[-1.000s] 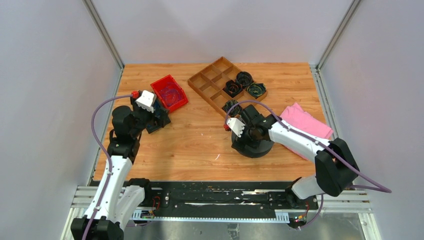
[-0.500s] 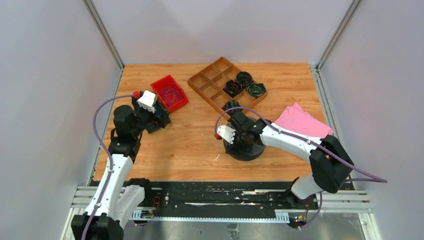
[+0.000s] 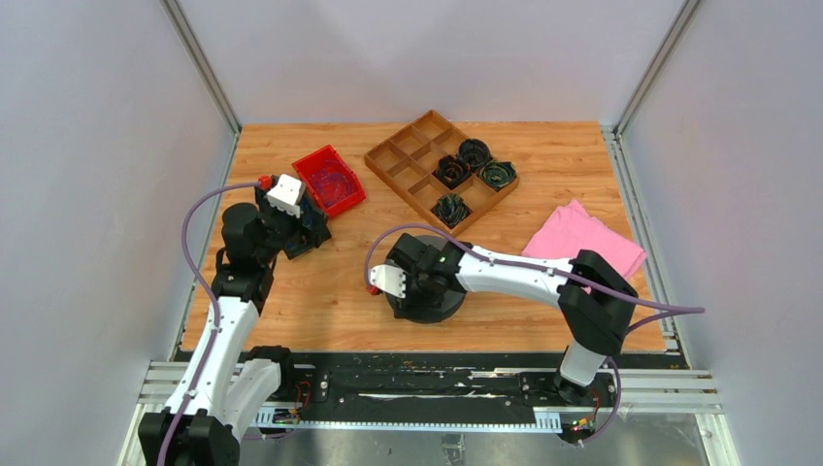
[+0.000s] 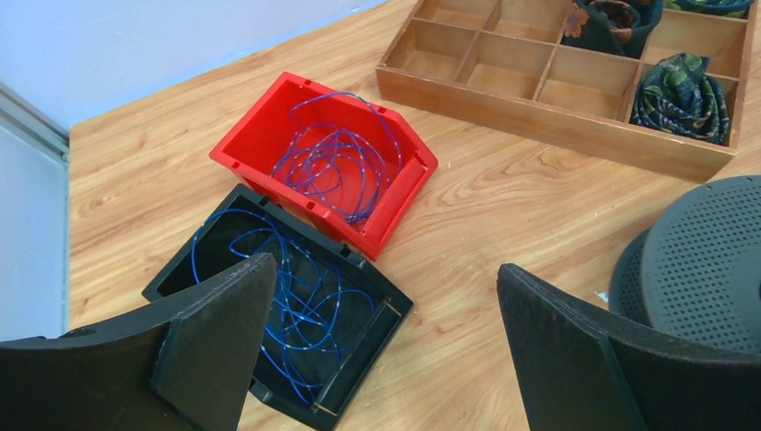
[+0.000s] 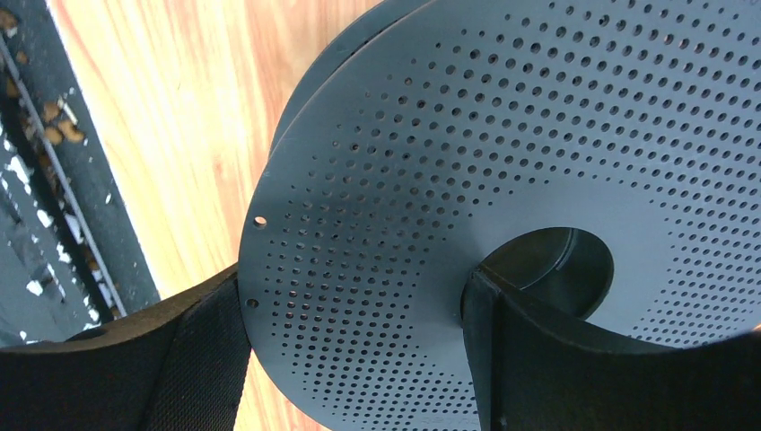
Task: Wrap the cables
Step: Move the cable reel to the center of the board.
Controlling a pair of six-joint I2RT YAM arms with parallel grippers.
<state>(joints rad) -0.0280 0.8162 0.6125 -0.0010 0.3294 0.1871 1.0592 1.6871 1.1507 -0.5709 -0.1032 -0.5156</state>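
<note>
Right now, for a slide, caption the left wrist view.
Open left gripper faces loose cables in a red bin and black bin, perforated spool at right.

- Bare table (image 3: 335,291) is lying open along the near edge's left half, at the far right corner, and between bins and spool.
- Red bin (image 3: 330,181) and black bin (image 4: 278,310) are crowding the left edge.
- Tray (image 3: 403,155) is blocking the far middle.
- Spool (image 3: 437,309), right gripper (image 5: 352,305) and its arm (image 3: 514,277) are barring the near middle.
- Cloth (image 3: 582,238) is covering the right edge.
</note>
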